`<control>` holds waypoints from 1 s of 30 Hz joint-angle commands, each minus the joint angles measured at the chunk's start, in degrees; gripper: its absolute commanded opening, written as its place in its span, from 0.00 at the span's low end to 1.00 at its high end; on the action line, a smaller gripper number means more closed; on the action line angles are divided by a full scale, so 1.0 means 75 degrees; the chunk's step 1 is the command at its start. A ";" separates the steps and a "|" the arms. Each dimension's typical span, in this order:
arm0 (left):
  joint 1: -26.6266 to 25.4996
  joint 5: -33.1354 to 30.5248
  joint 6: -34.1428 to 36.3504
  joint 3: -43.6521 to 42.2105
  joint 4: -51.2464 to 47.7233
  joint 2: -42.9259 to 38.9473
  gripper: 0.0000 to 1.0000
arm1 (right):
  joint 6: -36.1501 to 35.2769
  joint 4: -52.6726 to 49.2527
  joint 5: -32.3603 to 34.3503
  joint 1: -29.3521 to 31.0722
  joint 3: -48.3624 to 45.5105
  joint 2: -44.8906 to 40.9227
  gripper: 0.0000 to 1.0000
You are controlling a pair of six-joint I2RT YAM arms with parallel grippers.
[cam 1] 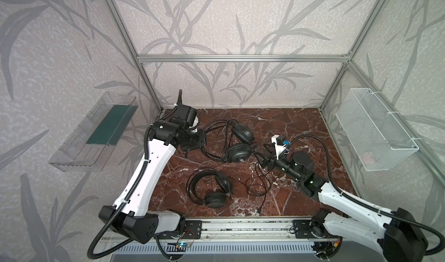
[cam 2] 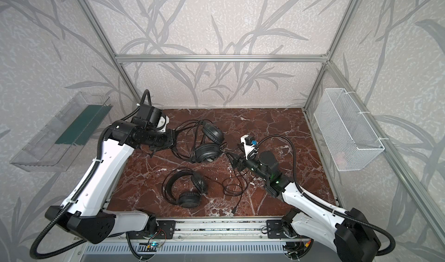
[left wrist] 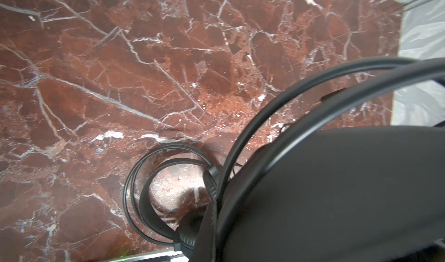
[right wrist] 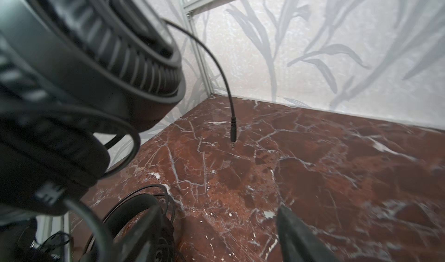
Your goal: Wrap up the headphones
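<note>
So in both top views the left gripper [cam 1: 204, 141] is clenched on the thin double-wire headband of the far headset [cam 1: 238, 152], a black over-ear wired pair with padded round earcups, held up above the back middle of the red-brown marble tabletop [cam 1: 301, 128]. The near headset [cam 1: 215, 199], same black over-ear type, lies flat closer to the front edge, well apart from both arms. A loose thin black cable [cam 1: 256, 188] is coiled messily just beside it and trails off to a plug near the front rail. The right gripper [cam 1: 262, 156] sits just beside the far headset's earcups with its jaws spread wide and nothing in them. There's also a clear plastic bin [cam 1: 79, 152] on the left wall and a white wire mesh basket [cam 1: 375, 133] on the right wall. From the left wrist camera, the far headset [left wrist: 277, 118] shows as two headband wires arcing right across the lens, a big blurry black shape fills the corner (can't tell what it is), and the near headset [left wrist: 144, 200] lies on the marble behind. From the right wrist camera, the far headset [right wrist: 108, 44] looms huge with its ridged earcup, a black audio jack plug [right wrist: 233, 133] dangles tip-down, and the right gripper [right wrist: 216, 219] is released, only marble between its fingers [right wrist: 301, 236].
</note>
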 commanded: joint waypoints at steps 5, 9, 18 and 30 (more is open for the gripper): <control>0.0016 -0.0753 -0.0178 -0.0122 0.0719 0.0609 0.00 | 0.0111 -0.1377 0.2479 0.0035 -0.0594 -0.1310 0.91; 0.0019 -0.1106 -0.0149 -0.0065 0.0961 0.1178 0.00 | 0.0035 -0.1757 0.3247 0.0035 -0.0846 -0.1818 0.92; 0.0019 -0.1547 -0.0182 0.0708 0.1307 0.2871 0.00 | 0.0652 -0.1988 0.3068 0.0035 -0.1384 -0.1859 0.92; 0.0082 -0.1441 -0.0028 0.2550 0.1007 0.5113 0.00 | 0.0847 -0.1329 0.2736 0.0047 -0.1861 -0.1515 0.92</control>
